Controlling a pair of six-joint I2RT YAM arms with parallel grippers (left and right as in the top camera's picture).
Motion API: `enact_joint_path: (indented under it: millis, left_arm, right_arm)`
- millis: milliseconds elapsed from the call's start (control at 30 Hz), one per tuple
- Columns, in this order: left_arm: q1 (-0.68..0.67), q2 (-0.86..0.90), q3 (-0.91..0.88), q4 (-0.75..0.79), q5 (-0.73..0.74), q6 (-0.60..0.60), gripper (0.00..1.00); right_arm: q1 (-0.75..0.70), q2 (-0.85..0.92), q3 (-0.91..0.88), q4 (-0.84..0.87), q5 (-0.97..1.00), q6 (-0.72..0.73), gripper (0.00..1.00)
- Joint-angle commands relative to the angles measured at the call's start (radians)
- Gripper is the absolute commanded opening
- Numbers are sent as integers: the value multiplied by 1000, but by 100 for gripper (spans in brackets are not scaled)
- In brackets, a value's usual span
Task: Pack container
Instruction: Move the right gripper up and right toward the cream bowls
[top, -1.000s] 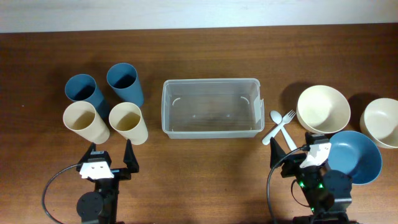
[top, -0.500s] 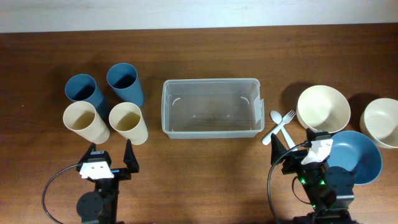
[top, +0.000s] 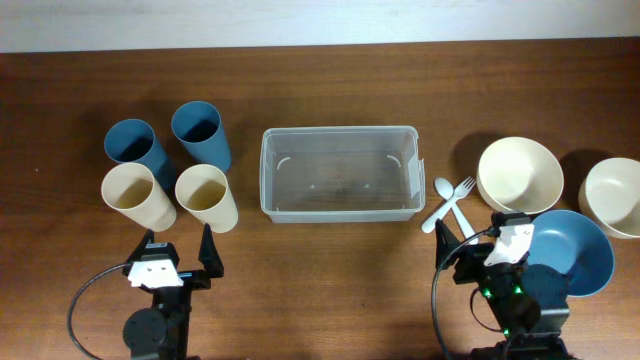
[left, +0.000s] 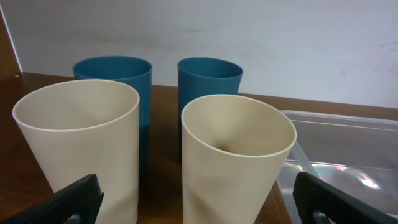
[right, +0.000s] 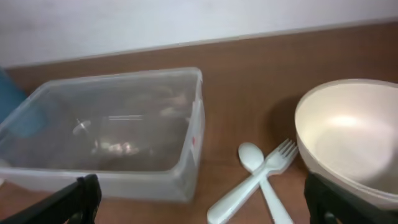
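Since a second ago my right gripper (top: 470, 240) has stayed in place, and nothing has shifted. Both claws stand with fingers wide apart, gripping nothing. The left gripper (top: 179, 243) sits just below a cream cup (top: 207, 196), and the right sits just below the crossed white spoon (top: 444, 187) and fork (top: 464, 187). The container (top: 340, 131) sits mid-table, between the cups and the bowls.

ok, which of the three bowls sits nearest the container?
The cream bowl beside the fork; the other cream bowl and blue bowl lie farther from the container.
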Motion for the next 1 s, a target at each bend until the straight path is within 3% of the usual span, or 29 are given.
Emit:
enact_joint_path:
  millis: [0,267,500,700,767,967]
  left_arm:
    - [-3,-10,-1,-8,7,16,100]
    - [-3,-10,-1,-8,7,16,100]
    - [-3,-10,-1,-8,7,16,100]
    - [-3,-10,-1,-8,7,16,100]
    - [-3,-10,-1,-8,7,16,100]
    - [-3,-10,-1,-8,7,16,100]
  right_arm:
    - [-7,50,129,-63,55,30,99]
    - [-7,376,627,-481,298,83,99]
    - [-7,703,1027,-809,259,82,99]
    - [-7,857,1122,-842,18,24,99]
    - [-7,890,1122,-842,31,7,99]
    - [-32,986,1122,-867,206,271,99]
